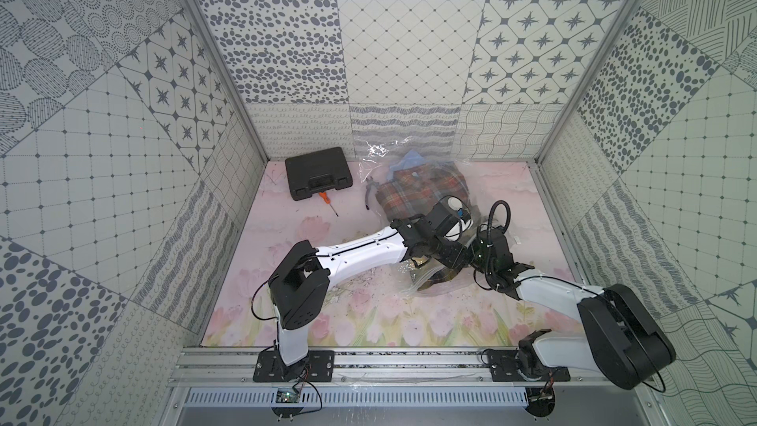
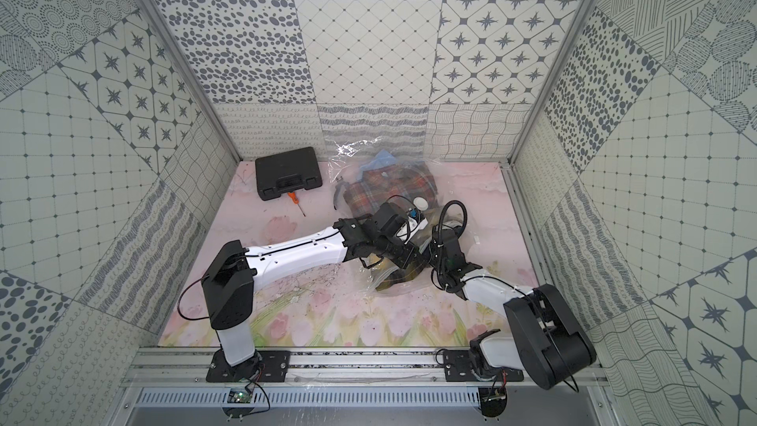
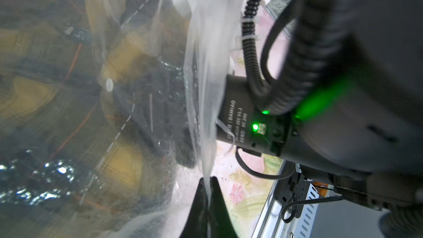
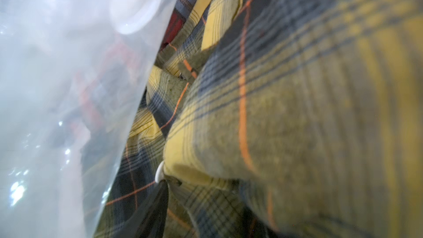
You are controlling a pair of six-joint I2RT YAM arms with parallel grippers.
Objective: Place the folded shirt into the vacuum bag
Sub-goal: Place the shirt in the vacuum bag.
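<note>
black case (image 1: 317, 172) sits near the back left corner of the table (image 1: 327, 313), with an orange screwdriver (image 1: 326, 200) just in front of it. neither matters here. right of those, the vacuum bag (image 1: 370, 161) runs from the back edge toward the middle of the table. a red plaid shirt (image 1: 413, 190) is deep inside it, and the white valve cap (image 1: 453, 201) shows on top. the yellow plaid shirt (image 4: 297, 111) is at the bag's near mouth and looks partly under the film.

left gripper (image 3: 207, 193) has its fingers pressed together on a bunch of bag film, holding the mouth up. right gripper (image 4: 160, 193) is right against the yellow shirt, but only one finger shows, so i can't tell if it's spread or gripping.

i'd say this is the push-it-in step. next it needs to shove the shirt deeper toward the red one, then back out without dragging cloth along.
</note>
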